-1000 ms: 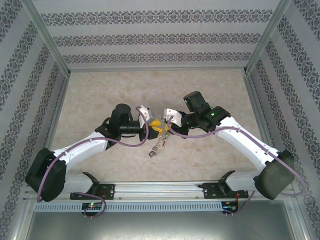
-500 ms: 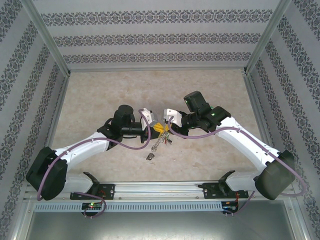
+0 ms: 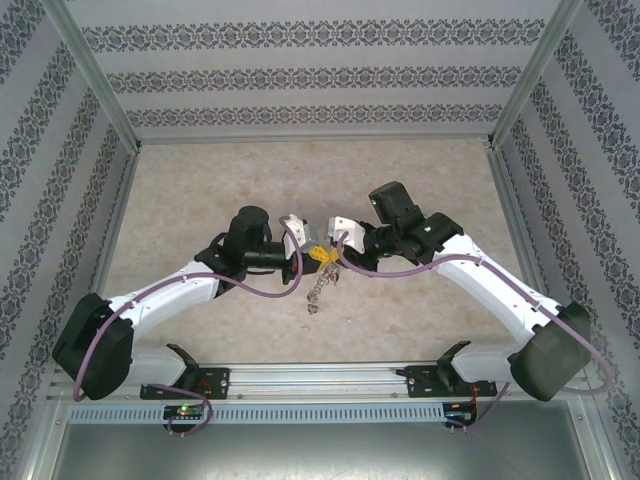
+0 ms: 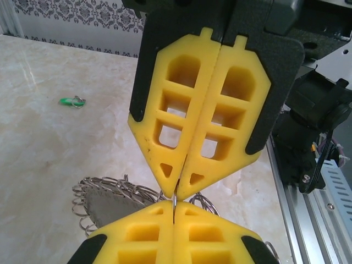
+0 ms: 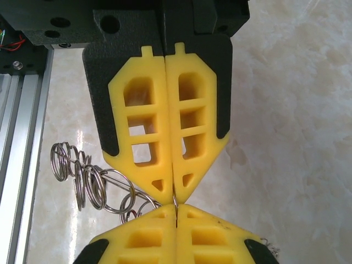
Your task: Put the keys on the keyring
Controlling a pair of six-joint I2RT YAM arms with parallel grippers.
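My left gripper and right gripper meet tip to tip above the middle of the table. Both are shut on the same thin wire of the keyring, which hangs below them with its small silvery rings. In the left wrist view my left gripper pinches the wire, and the keyring's rings fan out to the left. In the right wrist view my right gripper pinches it too, with the keyring's rings to the left. A green key lies alone on the table. Other keys are hidden.
The marble-patterned table top is walled by patterned panels at the back and sides. An aluminium rail runs along the near edge by the arm bases.
My left gripper has barely moved but closed on the keyring wire. The hanging rings swung slightly right. The right arm barely moved.
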